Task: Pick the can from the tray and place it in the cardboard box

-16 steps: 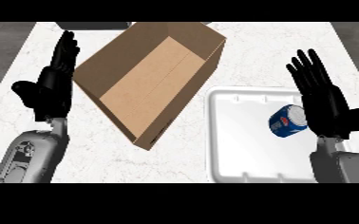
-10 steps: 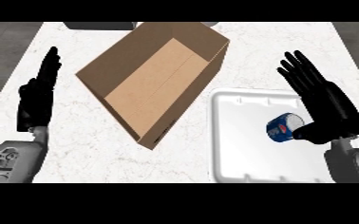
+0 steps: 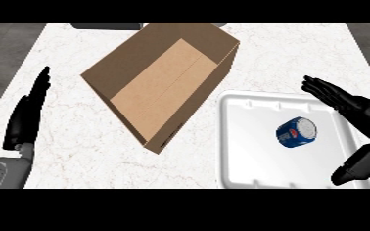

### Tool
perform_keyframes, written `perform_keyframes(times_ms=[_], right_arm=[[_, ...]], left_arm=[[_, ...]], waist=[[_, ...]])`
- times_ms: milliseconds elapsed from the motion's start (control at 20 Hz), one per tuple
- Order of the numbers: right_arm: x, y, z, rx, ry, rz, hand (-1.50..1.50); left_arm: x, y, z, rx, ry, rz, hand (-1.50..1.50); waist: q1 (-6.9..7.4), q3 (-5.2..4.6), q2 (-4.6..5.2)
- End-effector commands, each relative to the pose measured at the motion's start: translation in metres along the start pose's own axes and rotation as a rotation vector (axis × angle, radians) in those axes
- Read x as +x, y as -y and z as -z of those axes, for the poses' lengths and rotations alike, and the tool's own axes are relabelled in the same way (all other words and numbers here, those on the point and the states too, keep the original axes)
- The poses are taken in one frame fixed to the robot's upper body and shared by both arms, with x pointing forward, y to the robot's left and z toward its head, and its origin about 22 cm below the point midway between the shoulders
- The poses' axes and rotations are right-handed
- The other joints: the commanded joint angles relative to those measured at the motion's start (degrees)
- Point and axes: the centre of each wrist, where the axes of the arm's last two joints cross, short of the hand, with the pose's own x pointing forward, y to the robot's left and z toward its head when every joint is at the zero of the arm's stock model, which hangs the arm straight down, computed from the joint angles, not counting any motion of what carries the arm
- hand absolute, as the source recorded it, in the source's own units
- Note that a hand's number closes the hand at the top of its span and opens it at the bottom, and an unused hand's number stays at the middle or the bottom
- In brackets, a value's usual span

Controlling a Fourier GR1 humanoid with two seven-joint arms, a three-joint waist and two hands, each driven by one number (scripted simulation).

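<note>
At the far left edge the left hand [image 3: 27, 112] rests edge-on over the white marbled counter [image 3: 72, 142], its fingers straight and together, holding nothing. It is well apart from everything the task concerns.

Right of it, in the middle, lies the open cardboard box [image 3: 162, 80], set at an angle with its brown floor showing. One corner of the box comes close to the upper left corner of the white tray [image 3: 242, 166], which fills the lower right.

The blue can [image 3: 297, 132] lies inside the tray, toward its right side, tilted so that its silver top faces up and right. A label in white and red shows on its side, but no writing can be read.

The right hand [image 3: 345, 103] is spread wide over the tray's right rim, fingers straight and pointing left above the can, thumb [image 3: 353, 166] below it. The can sits between fingers and thumb, untouched by either.

A dark object [image 3: 107, 25] lies at the counter's far edge.
</note>
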Motion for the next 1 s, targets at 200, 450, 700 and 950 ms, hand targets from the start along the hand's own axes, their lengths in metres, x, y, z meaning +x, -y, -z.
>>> perform_keyframes(times_ms=[200, 450, 700, 950], right_arm=[[0.009, 0.06, -0.027, 0.125, 0.099, -0.182, -1.5], [0.03, 0.067, 0.0, 0.311, -0.026, -0.468, -1.5], [0.04, 0.074, 0.02, 0.488, -0.132, -0.613, -1.5], [0.04, 0.071, 0.041, 0.636, -0.228, -0.721, -1.5]], left_arm=[[-0.01, 0.007, -0.005, -0.019, -0.025, 0.022, 0.0], [-0.009, -0.012, 0.005, -0.014, 0.003, 0.029, 0.0], [-0.005, 0.004, 0.004, -0.03, 0.007, 0.027, 0.0], [-0.027, 0.0, -0.003, -0.025, -0.027, 0.037, 0.0]], waist=[[0.02, 0.09, -0.15], [1.27, -0.11, 0.14], [1.4, -0.22, 0.1], [0.69, -0.33, -0.2]])
